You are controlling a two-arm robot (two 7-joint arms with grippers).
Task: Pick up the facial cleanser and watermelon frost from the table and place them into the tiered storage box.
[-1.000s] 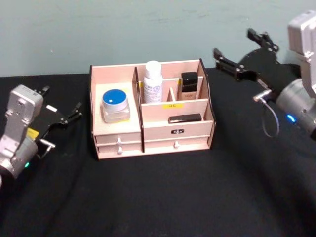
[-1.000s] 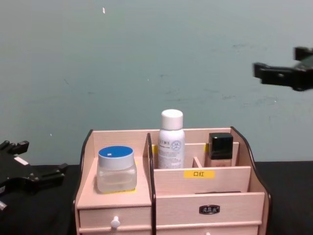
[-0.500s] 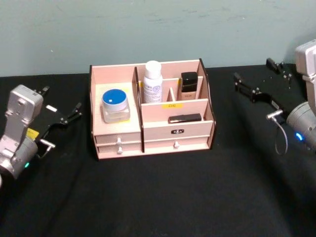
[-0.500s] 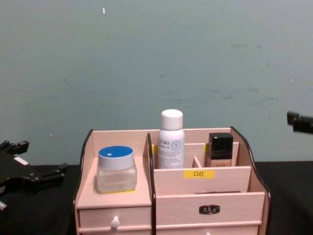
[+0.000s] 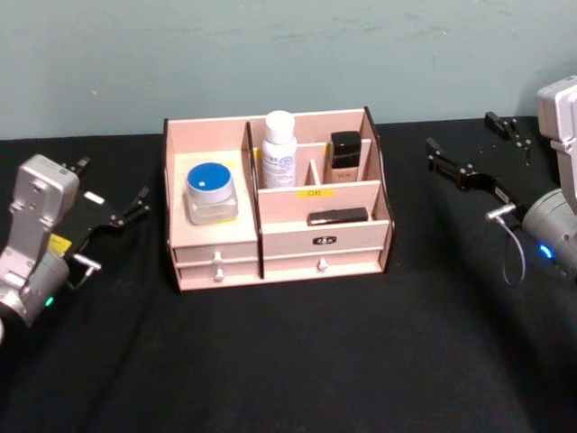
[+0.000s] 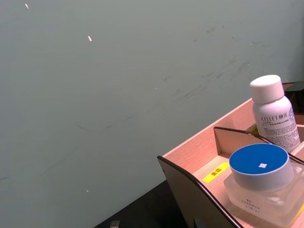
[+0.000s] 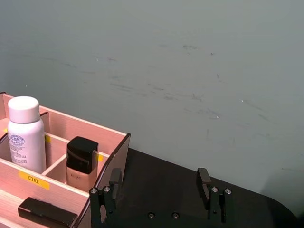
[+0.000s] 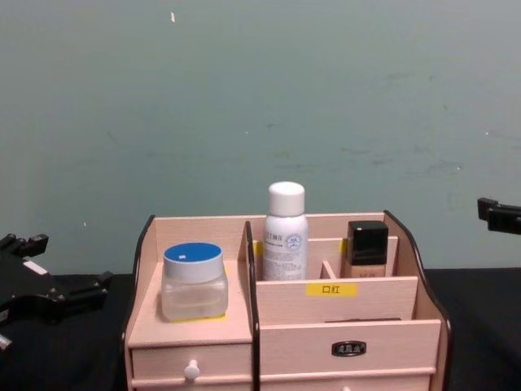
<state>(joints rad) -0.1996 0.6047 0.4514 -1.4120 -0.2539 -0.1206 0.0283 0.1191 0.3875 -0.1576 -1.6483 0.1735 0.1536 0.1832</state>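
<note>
Looking down from the head camera, the tiered storage box (image 5: 275,194) sits mid-table on the black cloth (image 5: 297,352). A blue-lidded jar (image 5: 210,192) stands on its left platform, a white bottle (image 5: 279,150) upright in the back compartment, a dark-capped bottle (image 5: 344,155) beside it, and a flat black stick (image 5: 337,216) lying in the front tray. The left gripper (image 5: 113,196) hovers well to the box's left, fingers spread and empty. The right gripper (image 5: 473,149) hangs well to the right, fingers wide and holding nothing.

Over to the left wrist camera: the jar (image 6: 262,183) and the white bottle (image 6: 275,114) sit close up inside the box (image 6: 199,156).

Now the right wrist camera: the right gripper (image 7: 160,185) has its two fingers (image 7: 114,180) well separated, just beyond the box's curved right side (image 7: 111,159), with the white bottle (image 7: 24,133) and the dark-capped bottle (image 7: 80,159) standing inside.

From the chest camera, the box (image 8: 277,314) faces us, jar (image 8: 194,281) on the left, white bottle (image 8: 285,232) central. The left gripper (image 8: 49,273) sits low at the left edge, parted. A fingertip of the right gripper (image 8: 498,215) pokes in at the right edge.
</note>
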